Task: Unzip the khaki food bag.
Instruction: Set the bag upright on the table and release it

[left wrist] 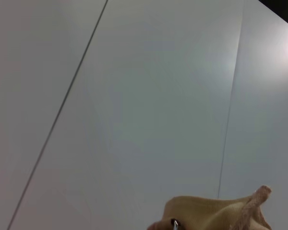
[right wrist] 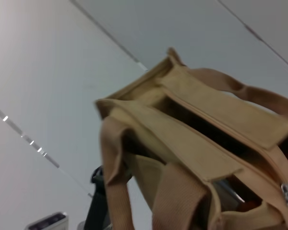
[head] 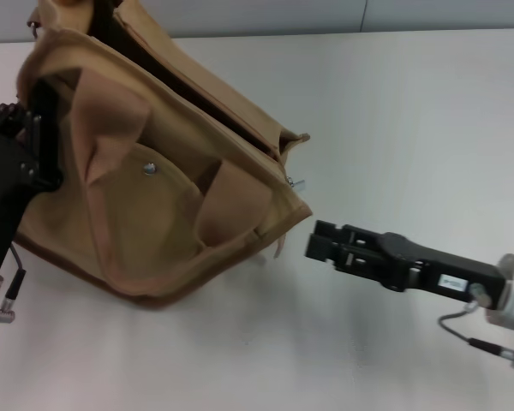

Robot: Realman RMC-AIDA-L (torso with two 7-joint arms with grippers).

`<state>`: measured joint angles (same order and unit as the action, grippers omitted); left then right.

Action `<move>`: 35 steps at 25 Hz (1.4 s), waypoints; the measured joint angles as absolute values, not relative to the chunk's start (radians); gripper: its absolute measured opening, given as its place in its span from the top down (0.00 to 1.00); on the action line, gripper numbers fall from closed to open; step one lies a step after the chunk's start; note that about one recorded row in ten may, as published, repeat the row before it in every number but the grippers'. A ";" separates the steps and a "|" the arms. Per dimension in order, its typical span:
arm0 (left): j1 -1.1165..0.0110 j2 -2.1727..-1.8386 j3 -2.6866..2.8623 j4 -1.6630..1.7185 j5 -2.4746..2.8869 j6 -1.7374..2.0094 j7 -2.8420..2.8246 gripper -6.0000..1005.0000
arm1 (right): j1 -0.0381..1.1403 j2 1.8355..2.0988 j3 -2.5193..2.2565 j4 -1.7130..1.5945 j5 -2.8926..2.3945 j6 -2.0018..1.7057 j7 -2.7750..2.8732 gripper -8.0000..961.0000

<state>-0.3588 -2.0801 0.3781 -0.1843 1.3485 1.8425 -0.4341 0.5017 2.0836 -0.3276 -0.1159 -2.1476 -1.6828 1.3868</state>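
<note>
The khaki food bag lies tilted on the white table, front pocket flap and metal snap facing up. Its top zipper line stands parted as a dark gap, with the silver pull at the bag's right end. My left gripper is at the bag's left end, shut on the fabric edge. My right gripper hovers just right of the bag's lower right corner, fingers apart and empty. The right wrist view shows the bag with its open gap. The left wrist view shows a corner of the bag.
The white table stretches to the right and front of the bag. A grey wall edge runs along the back.
</note>
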 joint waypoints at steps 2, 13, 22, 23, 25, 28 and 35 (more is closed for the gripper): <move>-0.366 -2.080 0.387 -0.192 1.348 1.835 -0.435 0.82 | 0.522 2.085 -0.325 -0.065 -2.146 -1.639 1.394 0.27; -0.385 -2.080 0.432 -0.210 1.348 1.795 -0.436 0.81 | 0.574 2.088 -0.236 0.011 -2.146 -1.538 1.396 0.28; -0.378 -2.080 0.434 -0.221 1.353 1.802 -0.436 0.80 | 0.577 2.086 -0.220 -0.005 -2.143 -1.502 1.396 0.77; -0.379 -2.080 0.434 -0.223 1.358 1.801 -0.436 0.80 | 0.579 2.086 -0.218 -0.014 -2.130 -1.500 1.394 0.78; -0.382 -2.080 0.433 -0.228 1.369 1.797 -0.436 0.80 | 0.580 2.086 -0.214 -0.021 -2.119 -1.500 1.391 0.80; -0.395 -2.080 0.432 -0.247 1.374 1.779 -0.437 0.80 | 0.591 2.084 -0.197 -0.043 -2.057 -1.501 1.359 0.83; -0.425 -2.080 0.425 -0.270 1.375 1.694 -0.543 0.79 | 0.600 2.082 -0.196 -0.104 -1.930 -1.522 1.317 0.90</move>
<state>-0.4252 -2.0801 0.4255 -0.2700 1.3754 1.6945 -0.5434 0.6000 2.0824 -0.1962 -0.1038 -1.9300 -1.5218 1.3168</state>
